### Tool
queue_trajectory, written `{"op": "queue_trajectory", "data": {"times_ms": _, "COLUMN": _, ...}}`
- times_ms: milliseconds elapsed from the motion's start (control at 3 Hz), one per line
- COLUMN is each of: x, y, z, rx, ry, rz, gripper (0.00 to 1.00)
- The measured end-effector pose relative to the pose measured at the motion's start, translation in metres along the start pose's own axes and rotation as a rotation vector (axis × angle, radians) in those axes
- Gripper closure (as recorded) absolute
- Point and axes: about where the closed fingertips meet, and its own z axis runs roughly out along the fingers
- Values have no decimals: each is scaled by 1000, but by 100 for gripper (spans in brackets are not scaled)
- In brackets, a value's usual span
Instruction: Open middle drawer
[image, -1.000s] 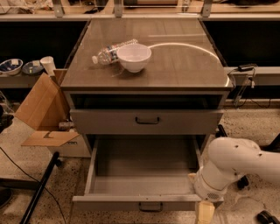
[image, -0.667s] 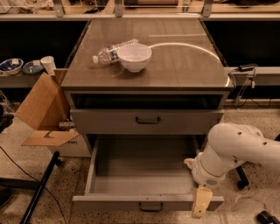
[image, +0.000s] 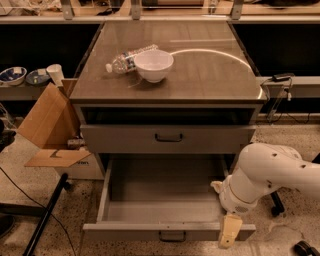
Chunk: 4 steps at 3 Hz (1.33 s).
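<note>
Beside the open middle drawer (image: 131, 231) hangs the hand (image: 225, 220).

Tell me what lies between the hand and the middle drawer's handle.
Only bare grey front of the middle drawer, in the camera view; the hand is at its right corner.

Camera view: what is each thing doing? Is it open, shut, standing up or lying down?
Wide grey metal middle drawer: pulled open, nothing inside.
Taller grey top drawer: partly open.
White round bowl: upright.
Clear plastic bottle: lying on its side.
Brown cardboard box: flaps open.
Robot's beige two-finger tool: open, holding nothing, beside the middle drawer's right front corner.
</note>
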Motion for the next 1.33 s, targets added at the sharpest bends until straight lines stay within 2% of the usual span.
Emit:
{"op": "queue_trajectory", "data": {"times_ms": 333, "x": -1, "y": -16, "z": 9, "rx": 33, "ry": -28, "rz": 7, "gripper": 0}}
{"op": "queue_trajectory", "data": {"times_ms": 1000, "x": -6, "y": -64, "z": 30, "rx": 87, "ry": -117, "rz": 6, "gripper": 0}}
{"op": "queue_trajectory", "data": {"times_ms": 1333, "x": -11, "y": -86, "z": 45, "rx": 96, "ry": -156, "rz": -3, "gripper": 0}}
